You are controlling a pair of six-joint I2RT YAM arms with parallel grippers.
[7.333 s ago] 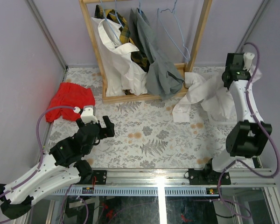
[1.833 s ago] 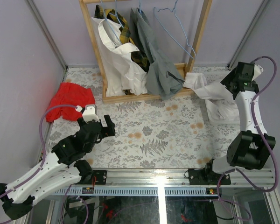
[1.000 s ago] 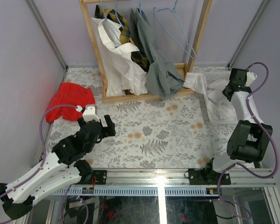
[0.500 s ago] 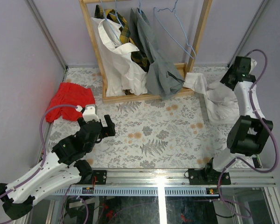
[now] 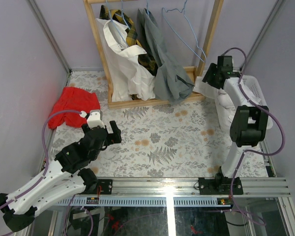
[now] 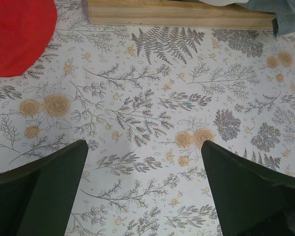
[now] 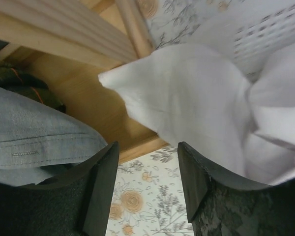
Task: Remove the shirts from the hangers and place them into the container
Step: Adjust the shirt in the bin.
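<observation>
The red cloth (image 5: 73,104) lies at the left edge of the desk (image 5: 162,142), where it lay before. Near it the left claw (image 5: 106,132) hovers low over the floral cover. Its jaws are spread as wide as they go and grip nothing, and it has not moved over the last seconds.

On the wooden rack (image 5: 101,54) at the back, three shirts still hang: a hanging white shirt (image 5: 120,61), the plaid shirt (image 5: 133,37) behind it, and the grey shirt (image 5: 164,61). To their right one empty hanger (image 5: 184,32) dangles from the top bar, as earlier.

The right claw (image 5: 210,78) has changed most. A second ago it was closed, higher up over the container (image 5: 257,91) at the desk's right side. Now it has swung left to the rack's lower right corner, and its jaws stand partly apart with nothing between them.

In the right wrist view its fingers (image 7: 101,191) frame the loose white shirt (image 7: 187,93). The shirt lies bunched in the container, one part spilling over the rim toward the rack base.
</observation>
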